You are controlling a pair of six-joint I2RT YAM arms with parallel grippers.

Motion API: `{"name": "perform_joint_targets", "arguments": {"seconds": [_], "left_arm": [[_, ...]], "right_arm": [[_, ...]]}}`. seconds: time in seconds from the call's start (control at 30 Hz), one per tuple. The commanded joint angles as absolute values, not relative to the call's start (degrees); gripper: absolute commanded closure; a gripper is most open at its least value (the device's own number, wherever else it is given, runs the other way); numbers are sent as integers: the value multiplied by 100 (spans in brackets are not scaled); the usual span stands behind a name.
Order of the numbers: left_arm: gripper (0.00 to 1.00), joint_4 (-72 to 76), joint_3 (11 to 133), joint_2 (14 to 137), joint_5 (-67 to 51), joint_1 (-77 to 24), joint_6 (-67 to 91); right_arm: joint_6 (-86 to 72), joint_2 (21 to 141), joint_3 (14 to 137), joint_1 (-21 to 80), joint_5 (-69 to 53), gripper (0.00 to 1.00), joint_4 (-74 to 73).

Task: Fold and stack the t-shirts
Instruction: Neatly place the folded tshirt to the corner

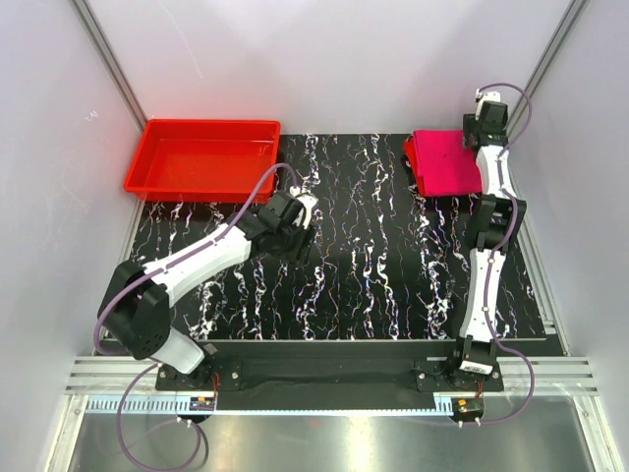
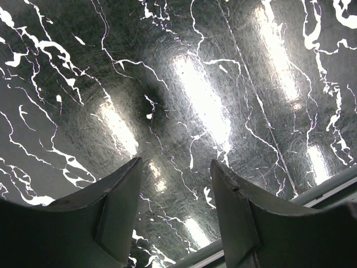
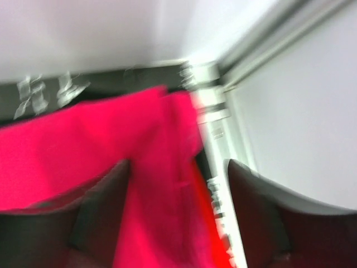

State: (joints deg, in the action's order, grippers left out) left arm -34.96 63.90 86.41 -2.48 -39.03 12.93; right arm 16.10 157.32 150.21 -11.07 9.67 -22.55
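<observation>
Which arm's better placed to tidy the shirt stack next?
Likely right: right end effector is open over the magenta-pink t-shirt stacked on the red t-shirt; left end effector hangs over bare mat, apart.

Tray (image 1: 201, 157) far left — folded t-shirts (image 1: 447, 162) stacked far right, on the mat (image 1: 373, 265).

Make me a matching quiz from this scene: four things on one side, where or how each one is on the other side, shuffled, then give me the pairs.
Things:
1. red tray
2. magenta t-shirt
3. red t-shirt
4. left gripper

Places or states:
A. open above the mat, holding nothing
B. folded, top of the stack, far right
C. far left corner
D. under the other shirt, only an edge showing

Pairs: 1-C, 2-B, 3-D, 4-A
</observation>
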Motion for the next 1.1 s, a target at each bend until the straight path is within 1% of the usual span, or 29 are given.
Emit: {"name": "perform_joint_targets", "arguments": {"seconds": [0.0, 0.03, 0.07, 0.13, 0.17, 0.23, 0.27, 0.3, 0.33, 0.4, 0.43, 0.47, 0.5, 0.53, 0.6, 0.63, 0.67, 0.7, 0.73, 0.8, 0.83, 0.87, 0.9, 0.93, 0.97, 1.0, 1.03, 1.07], "left_arm": [[44, -3568, 6539, 8289, -299, -3867, 1283], [44, -3603, 6522, 8140, -290, -3867, 1301], [44, -3612, 6495, 8052, -264, -3876, 1318], [44, -3647, 6425, 7867, -246, -3867, 1345], [44, -3630, 6381, 7631, -237, -3867, 1362], [44, -3639, 6276, 7410, -255, -3867, 1380], [44, -3665, 6258, 7209, -281, -3876, 1389], [43, -3656, 6223, 7085, -325, -3867, 1397], [43, -3639, 6162, 6971, -351, -3867, 1397], [42, -3569, 6109, 6647, -535, -3867, 1389], [42, -3568, 6065, 6549, -606, -3867, 1397], [41, -3507, 6030, 6435, -676, -3867, 1415], [40, -3481, 5986, 6225, -764, -3867, 1459], [39, -3437, 5872, 6101, -799, -3867, 1572], [38, -3323, 5757, 5898, -974, -3850, 1696], [37, -3296, 5705, 5689, -1019, -3832, 1836], [36, -3244, 5591, 5591, -1080, -3823, 1915], [35, -3217, 5529, 5468, -1168, -3797, 1986], [33, -3173, 5459, 5249, -1221, -3788, 2108], [32, -3041, 5152, 4976, -1335, -3744, 2258], [30, -2998, 5029, 4835, -1353, -3692, 2442], [29, -2858, 4897, 4529, -1397, -3674, 2539], [27, -2804, 4634, 4378, -1450, -3622, 2644], [27, -2734, 4519, 4203, -1485, -3586, 2846], [24, -2612, 4413, 3949, -1520, -3551, 2935], [24, -2541, 4282, 3807, -1599, -3499, 3023], [23, -2505, 4080, 3710, -1600, -3463, 3215], [22, -2374, 3948, 3491, -1626, -3437, 3321]], "right_arm": [[1758, 15364, 15196, -1143, 2196, 20, -1241], [1740, 15128, 15161, -1143, 2249, 12, -1178], [1714, 15004, 15161, -1143, 2180, 3, -1160], [1661, 14741, 15126, -1108, 2101, 0, -1230], [1626, 14417, 15004, -1090, 2135, 0, -1248], [1337, 14039, 15020, -1046, 2101, 0, -1729], [1214, 13932, 15186, -1020, 2135, 0, -2010], [865, 13809, 15274, -985, 2179, 0, -2674], [705, 13512, 15319, -889, 2136, 0, -3011], [118, 13080, 15040, -765, 2100, 0, -3809], [-199, 12565, 14829, -669, 2066, 0, -4032], [-498, 12281, 14279, -659, 1517, 0, -4226], [-1154, 11974, 13917, -659, 1146, 0, -4471], [-1412, 11327, 12991, -642, 342, 0, -4456], [-1895, 10568, 11862, -581, -348, 0, -3922], [-2046, 9825, 11308, -528, -604, 0, -3694], [-2187, 9469, 10311, -458, -1015, 0, -3326], [-2502, 9127, 9848, -387, -1141, 0, -3174], [-2627, 8497, 8991, -300, -1264, 0, -3008], [-3047, 7878, 8126, -36, -1354, 0, -2594], [-3145, 7318, 7677, 148, -1449, 0, -2436], [-3286, 7034, 6846, 254, -1528, 0, -2304], [-3679, 6744, 6420, 438, -1486, 0, -2068], [-3909, 6176, 5485, 561, -1494, 0, -1831], [-4163, 5883, 5023, 632, -1642, 0, -1315], [-4758, 5619, 4575, 763, -1722, 0, -1075], [-5025, 5155, 3805, 799, -1836, 0, -916], [-5219, 4950, 3484, 843, -1863, 0, -801]]}}
